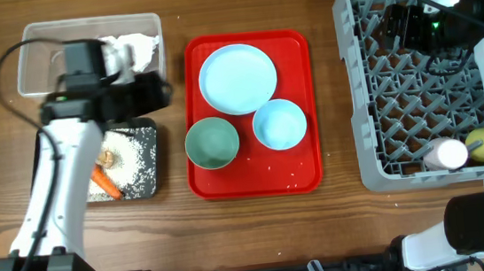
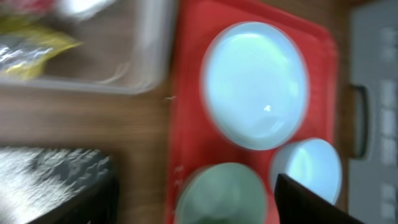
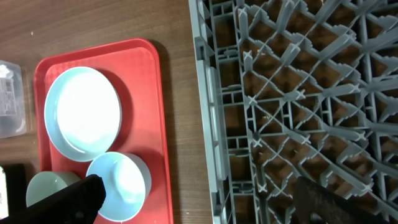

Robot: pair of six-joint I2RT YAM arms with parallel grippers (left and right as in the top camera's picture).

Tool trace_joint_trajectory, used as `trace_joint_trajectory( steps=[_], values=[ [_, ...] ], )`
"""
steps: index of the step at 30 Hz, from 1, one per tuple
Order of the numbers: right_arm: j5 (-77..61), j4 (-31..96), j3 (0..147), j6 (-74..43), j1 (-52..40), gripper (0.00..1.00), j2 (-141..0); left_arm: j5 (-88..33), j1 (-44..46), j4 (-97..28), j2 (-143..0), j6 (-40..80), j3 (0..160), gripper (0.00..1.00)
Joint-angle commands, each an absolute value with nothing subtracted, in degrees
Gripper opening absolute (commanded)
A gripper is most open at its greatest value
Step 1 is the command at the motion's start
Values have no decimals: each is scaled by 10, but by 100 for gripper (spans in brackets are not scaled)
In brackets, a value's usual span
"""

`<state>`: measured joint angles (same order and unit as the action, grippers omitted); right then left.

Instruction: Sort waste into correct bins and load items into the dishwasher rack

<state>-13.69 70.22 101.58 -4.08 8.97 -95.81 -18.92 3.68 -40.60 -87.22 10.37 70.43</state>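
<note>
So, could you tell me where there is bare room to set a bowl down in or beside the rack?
The dishwasher rack is bare at left and middle; its near right corner is crowded with the pink cup and yellow cup, and the right gripper hovers over its far end. Bare wood runs between the rack and the red tray.
</note>
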Motion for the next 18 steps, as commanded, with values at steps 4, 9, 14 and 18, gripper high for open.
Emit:
trace_joint_trajectory(
  steps=[4,9,14,18],
  values=[
    [-145,701,1013,-47,88,100,-963,-76,248,-292,-919,91,710,91],
    [-151,701,1013,-47,88,100,-963,-63,303,-285,-986,77,710,89],
    [-200,687,1013,-47,88,100,-966,-61,303,-285,-986,77,710,89],
    [-221,677,1005,-47,57,100,-986,-61,302,-285,-987,77,710,89]
  ],
)
